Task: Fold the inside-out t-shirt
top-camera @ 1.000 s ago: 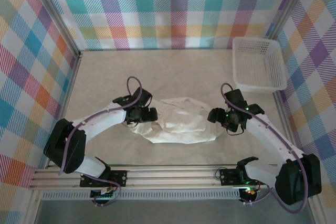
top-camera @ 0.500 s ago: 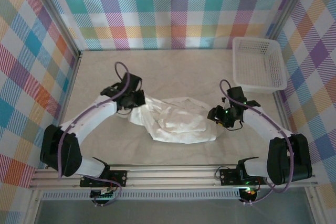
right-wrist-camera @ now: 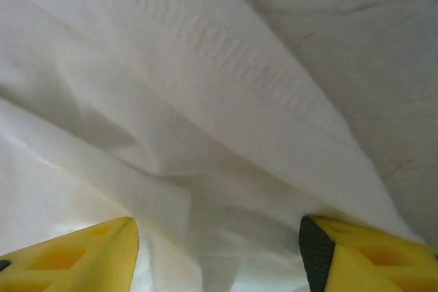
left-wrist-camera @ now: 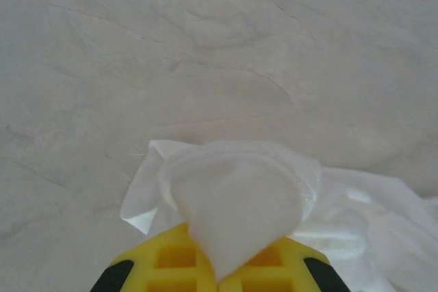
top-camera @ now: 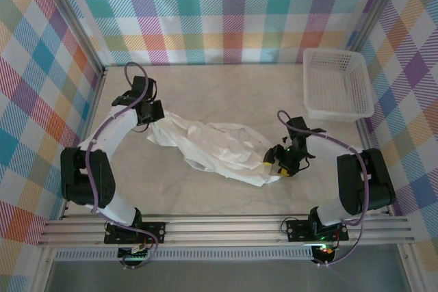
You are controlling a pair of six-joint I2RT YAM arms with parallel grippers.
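Hard to read from above, the left gripper (left-wrist-camera: 215,268) pinches a corner of the t-shirt (left-wrist-camera: 239,196) at its wrist view's bottom centre, while the right gripper (right-wrist-camera: 219,237) has its jaws apart over cloth.

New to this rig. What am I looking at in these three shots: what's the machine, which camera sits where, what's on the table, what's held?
Two white robot arms are bolted at the near edge of a table, and each ends in a two-finger pincer. The wide shot comes from a fixed camera above and behind them. Each close-up comes from a camera on one wrist, so the yellow shapes at the bottom are that arm's own fingers. On the table lie a crumpled white t-shirt and, at the far right, a white mesh basket. The left pincer is shut on an edge of the t-shirt. The right pincer is open, its fingers straddling cloth at the shirt's other end.
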